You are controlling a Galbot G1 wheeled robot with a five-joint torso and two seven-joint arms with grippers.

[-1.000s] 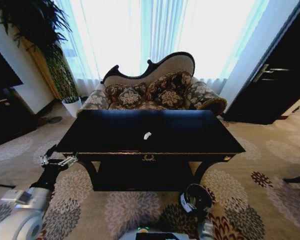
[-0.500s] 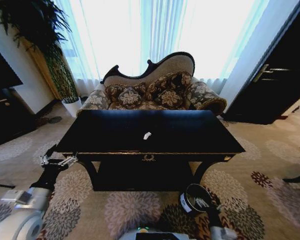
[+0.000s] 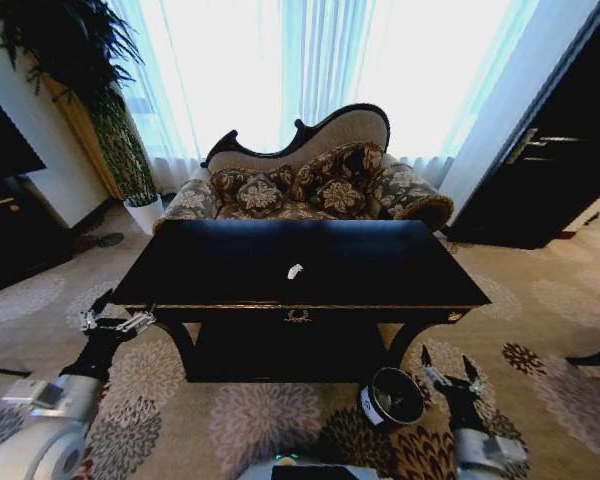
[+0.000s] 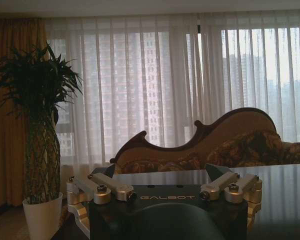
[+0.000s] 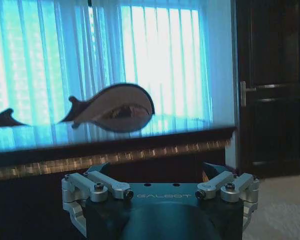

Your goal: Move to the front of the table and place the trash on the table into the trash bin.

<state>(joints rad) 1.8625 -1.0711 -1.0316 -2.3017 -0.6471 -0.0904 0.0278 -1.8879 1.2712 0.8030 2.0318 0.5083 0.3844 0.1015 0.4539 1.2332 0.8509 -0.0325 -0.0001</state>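
Observation:
The glossy black table [image 3: 380,265] stands straight ahead. One small white paper wad of trash [image 3: 294,270] lies near the middle of its top. On the carpet below the table's front right stands the round black trash bin [image 3: 392,398], its mouth facing up. Just to the right of the bin my right gripper [image 3: 447,373] is low and open, holding nothing; its wrist view faces the table's gold-trimmed front rail [image 5: 115,156] past the gripper [image 5: 157,170]. My left gripper [image 3: 115,322] hangs open and unladen by the table's front left corner, and its wrist view looks over the gripper [image 4: 160,171] along the tabletop [image 4: 275,185].
A patterned sofa [image 3: 310,185] stands right behind the table, before bright curtained windows. A tall potted plant [image 3: 130,160] is at the back left and a dark door [image 3: 550,160] at the right. Flowered carpet [image 3: 260,420] lies between me and the table.
My right arm has swung to the right, from over the trash bin to its right side, so the bin's mouth now shows whole. The left arm and the trash have not moved.

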